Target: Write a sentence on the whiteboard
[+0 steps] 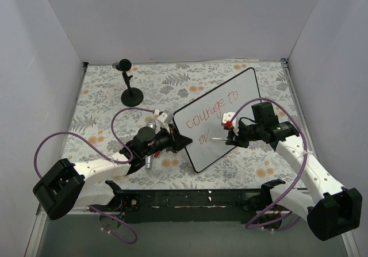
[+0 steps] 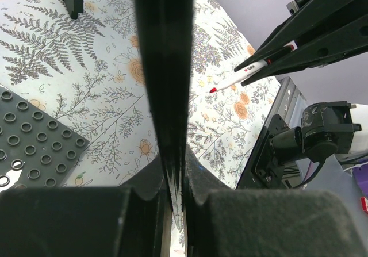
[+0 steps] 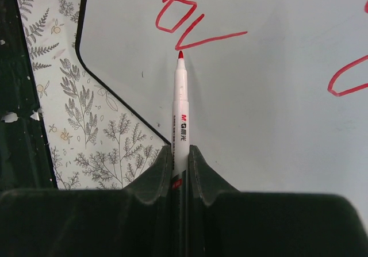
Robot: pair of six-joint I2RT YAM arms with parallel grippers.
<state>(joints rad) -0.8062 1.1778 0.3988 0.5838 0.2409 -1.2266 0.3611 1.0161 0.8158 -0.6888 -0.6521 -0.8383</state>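
The whiteboard (image 1: 230, 104) stands tilted mid-table, its face towards my right arm. Red letters (image 1: 204, 114) read "courage to", with "ov" (image 3: 187, 24) below as a second line. My left gripper (image 1: 175, 141) is shut on the board's left edge, which shows edge-on as a dark strip (image 2: 164, 67) between its fingers (image 2: 144, 182). My right gripper (image 1: 231, 135) is shut on a white red-tipped marker (image 3: 181, 110). The marker tip is a little off the board face near the "v". The marker also shows in the left wrist view (image 2: 244, 73).
A black ball-topped stand (image 1: 130, 89) stands at the back left. A small dark perforated plate (image 2: 29, 142) lies on the floral cloth beside my left gripper. A black rail (image 1: 190, 199) runs along the near edge. White walls enclose the table.
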